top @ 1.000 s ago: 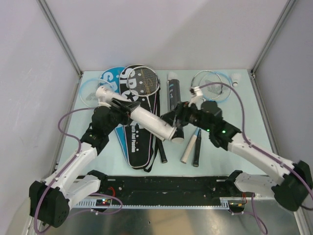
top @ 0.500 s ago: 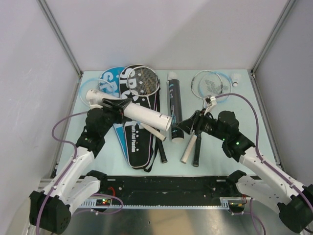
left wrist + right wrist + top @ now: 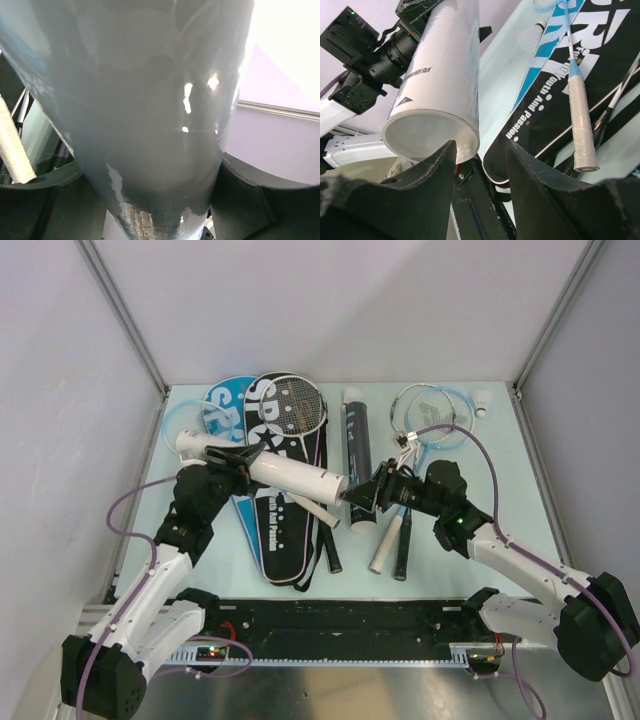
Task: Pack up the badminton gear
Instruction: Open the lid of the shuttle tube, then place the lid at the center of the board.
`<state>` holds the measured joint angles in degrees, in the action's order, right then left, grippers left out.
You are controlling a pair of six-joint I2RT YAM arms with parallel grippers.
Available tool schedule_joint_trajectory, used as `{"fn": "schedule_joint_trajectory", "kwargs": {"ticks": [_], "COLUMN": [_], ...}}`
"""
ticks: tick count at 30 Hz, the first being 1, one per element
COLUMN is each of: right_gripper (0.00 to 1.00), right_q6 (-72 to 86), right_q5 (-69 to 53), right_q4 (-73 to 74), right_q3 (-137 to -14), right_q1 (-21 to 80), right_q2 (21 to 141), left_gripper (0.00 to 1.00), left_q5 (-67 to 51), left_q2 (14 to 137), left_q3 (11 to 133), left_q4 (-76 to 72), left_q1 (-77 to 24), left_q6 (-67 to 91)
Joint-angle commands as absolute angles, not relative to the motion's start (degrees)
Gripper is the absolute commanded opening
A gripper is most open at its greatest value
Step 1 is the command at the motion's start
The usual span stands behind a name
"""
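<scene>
L pincer [image 3: 233, 462]: clenched on white tube [image 3: 292, 478], tube held off the bench [image 3: 522, 468] above black racket cover [image 3: 272, 535] | R pincer [image 3: 362, 497]: jaws partly apart at tube's open mouth, lower rim in the gap; cannot tell whether it grips | black tube [image 3: 355, 435]: lying on bench beside R pincer

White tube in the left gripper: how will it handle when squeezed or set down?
Probably light and crushable: the white tube has an open end that looks empty, with a thin wall. Likely slippery: its glossy surface shows highlights, so it may twist in the left gripper. Being round, it is apt to roll if laid down.
</scene>
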<state>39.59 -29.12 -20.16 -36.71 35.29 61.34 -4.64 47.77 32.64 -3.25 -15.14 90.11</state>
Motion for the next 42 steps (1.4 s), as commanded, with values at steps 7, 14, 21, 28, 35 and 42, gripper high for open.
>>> {"fn": "schedule_joint_trajectory", "kwargs": {"ticks": [7, 14, 21, 28, 35, 42], "right_gripper": [0.34, 0.01, 0.0, 0.0, 0.0, 0.07], "right_q6": [42.5, 45.6, 45.9, 47.4, 54.1, 53.7], "right_q5": [-29.4, -26.7, -27.2, -27.3, -10.4, 11.3], "right_q4": [-28.8, -25.6, -22.1, -19.3, 1.9, 24.4], "right_q3": [-37.1, -35.9, -34.1, -32.4, -32.4, -32.4], "right_q1": [36.2, 32.7, 26.9, 22.5, 16.4, 9.1], "right_q2": [61.4, 60.6, 56.8, 54.5, 51.8, 47.7], "left_gripper": [0.46, 0.42, 0.41, 0.41, 0.42, 0.44], "left_q5": [-5.9, -4.4, 1.9, 3.1, 2.3, -0.3], "left_q2": [45.8, 44.6, 39.4, 39.3, 39.9, 41.1], "left_q3": [32.0, 31.9, 30.8, 32.6, 33.3, 34.9], "left_q4": [-5.9, -5.8, -3.2, -0.4, 1.7, 4.5], "left_q1": [-15.5, -15.2, -13.5, -12.0, -11.9, -11.6], "left_q6": [92.0, 92.6, 92.0, 88.9, 85.9, 78.4]}}
